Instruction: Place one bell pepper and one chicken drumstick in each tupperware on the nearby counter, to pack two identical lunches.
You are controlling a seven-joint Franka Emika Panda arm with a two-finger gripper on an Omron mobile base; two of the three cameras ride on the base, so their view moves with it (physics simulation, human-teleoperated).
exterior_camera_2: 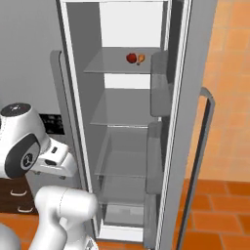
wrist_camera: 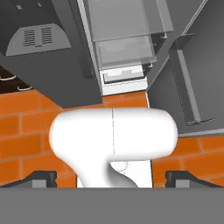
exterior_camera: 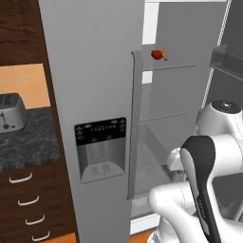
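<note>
- Claw (wrist_camera: 111, 178): its two dark finger tips (wrist_camera: 41, 178) stand at opposite ends of the hand view's lower edge, spread about as wide as they go, with nothing between them. It points down at the orange brick floor (wrist_camera: 26, 127) in front of the fridge (exterior_camera_2: 185, 73).
- Fridge: right-hand door (exterior_camera_2: 200, 161) swung open, left-hand door (exterior_camera: 85, 71) closed, as both base views show.
- Bell pepper (exterior_camera_2: 131, 58): one red pepper lies on the top glass shelf (exterior_camera_2: 107, 66) inside the fridge, towards the shelf's right end.
- Chicken drumstick (exterior_camera_2: 140, 59): one orange-brown drumstick lies on the same shelf, just beside the pepper and to its right. Whether they touch cannot be told.
- Left base view: the same pair shows as a red and orange spot, pepper (exterior_camera: 156, 54) and drumstick (exterior_camera: 163, 56), past the closed door's edge. This view alone gives the whole ice and water dispenser (exterior_camera: 101, 149) on the closed door.
- Counter (exterior_camera: 28, 140): left of the fridge in the left base view, dark marbled top over brown drawers (exterior_camera: 28, 199) with curved silver handles. A silver toaster (exterior_camera: 11, 112) stands on it.
- Right base view: gives the full stack of lower shelves, all bare, and the door bins (exterior_camera_2: 158, 88) on the open door.
- Hand view: the bottom drawer (wrist_camera: 124, 52) of the fridge and the foot of the open door (wrist_camera: 188, 87) lie above the white arm.
</note>
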